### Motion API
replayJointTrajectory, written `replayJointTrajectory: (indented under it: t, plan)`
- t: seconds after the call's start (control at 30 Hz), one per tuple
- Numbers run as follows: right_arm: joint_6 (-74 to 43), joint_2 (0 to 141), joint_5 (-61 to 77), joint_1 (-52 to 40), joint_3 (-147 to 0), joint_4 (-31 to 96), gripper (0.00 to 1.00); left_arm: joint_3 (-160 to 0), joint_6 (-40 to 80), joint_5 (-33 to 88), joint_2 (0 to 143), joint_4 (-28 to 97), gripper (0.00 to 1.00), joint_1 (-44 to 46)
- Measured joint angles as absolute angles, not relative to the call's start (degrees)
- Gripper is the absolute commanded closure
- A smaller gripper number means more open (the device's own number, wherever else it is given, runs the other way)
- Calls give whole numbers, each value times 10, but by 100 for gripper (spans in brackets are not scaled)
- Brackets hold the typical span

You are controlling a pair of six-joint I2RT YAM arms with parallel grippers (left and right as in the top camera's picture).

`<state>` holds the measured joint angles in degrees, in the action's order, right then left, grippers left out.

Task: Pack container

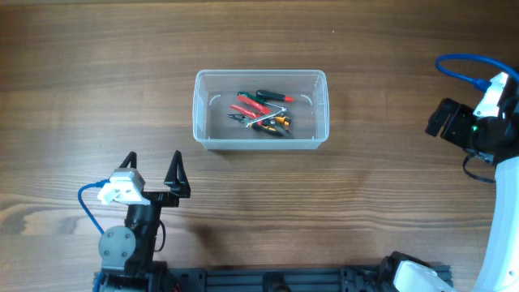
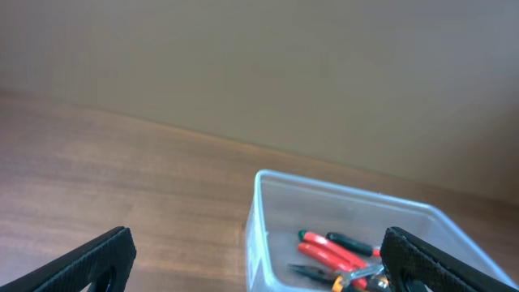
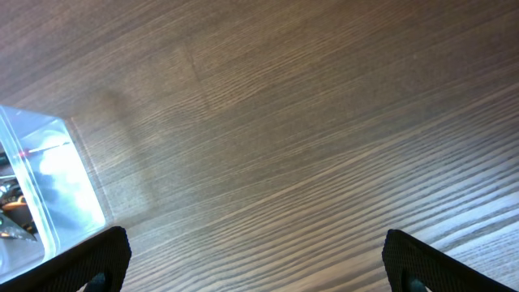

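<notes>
So the wooden table [image 1: 81, 81] is mostly bare, which I'd guess is why both arms are parked out at the edges. There's nothing loose in these shots for them to go after.

The left arm sits at the near-left edge with its left gripper [image 1: 153, 158] spread wide, holding nothing and pointing forward, past the tub's left side. The right gripper [image 3: 255, 243] is way off on the right side. Its fingers are also splayed apart and empty over bare wood, with just a corner of the tub in its camera.

The container [image 1: 203, 109] sits mid-table, slightly toward the far side, well apart from both arms.

Inside it is a little heap of hand tools [image 1: 261, 112]. They're red, green and yellow-handled pliers-type things, piled toward the middle. Looks pretty much packed to me.
</notes>
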<state>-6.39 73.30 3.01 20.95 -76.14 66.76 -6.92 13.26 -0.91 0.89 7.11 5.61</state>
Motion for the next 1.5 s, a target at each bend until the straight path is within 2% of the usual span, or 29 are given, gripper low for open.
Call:
replayJointTrajectory:
  t: [0.27,1.33,1.5]
  plan:
    - [-64,733,30,209,-761,668,0,-18,131,-19,8,59,0,56]
    - [-64,732,30,209,-761,667,0,-15,131,-17,8,57,0,56]
    - [-74,674,30,209,-761,615,0,-15,131,-16,8,57,0,56]
